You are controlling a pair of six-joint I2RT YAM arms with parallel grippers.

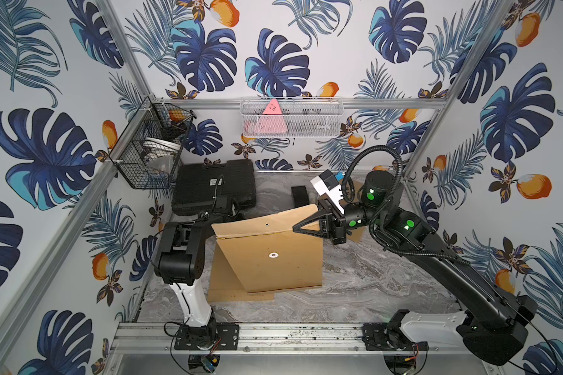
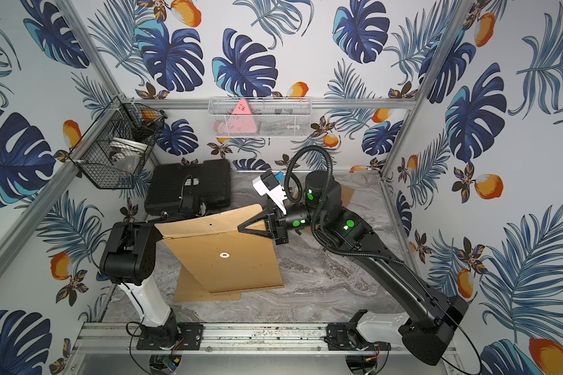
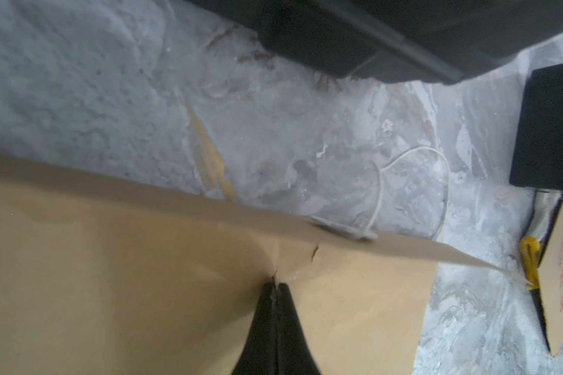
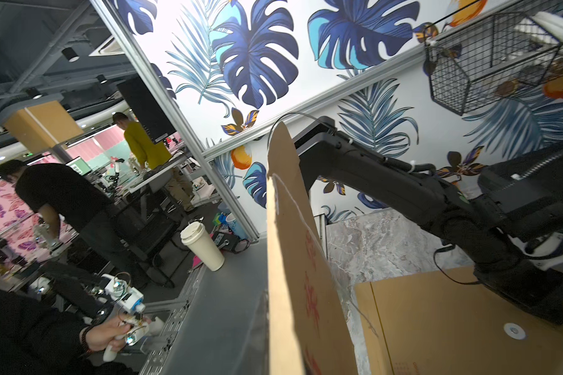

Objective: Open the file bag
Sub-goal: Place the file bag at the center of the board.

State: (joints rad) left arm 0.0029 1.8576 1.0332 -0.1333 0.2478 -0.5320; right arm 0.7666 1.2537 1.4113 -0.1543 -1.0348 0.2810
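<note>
The file bag [image 1: 273, 269] is a brown paper envelope held up over mid-table, with a white button [image 1: 273, 255] on its front. The whole bag is lifted and slants up in both top views, its flap along the top edge. My right gripper [image 1: 296, 228] is shut on the flap's right end [image 2: 241, 229]. In the right wrist view the bag [image 4: 286, 259] rises edge-on with red print on it. My left gripper [image 3: 275, 287] is shut, pinching the bag's brown paper [image 3: 143, 276]; a white string [image 3: 377, 194] trails from the flap. In the top views the raised bag hides that gripper.
A black tool case [image 1: 215, 185] and a small black box [image 1: 299, 194] sit behind the bag. Another brown sheet [image 1: 231, 293] lies under it, and a second envelope [image 1: 358, 188] behind the right arm. A black wire basket [image 1: 150, 146] and a white mesh basket [image 1: 306, 118] hang on the walls.
</note>
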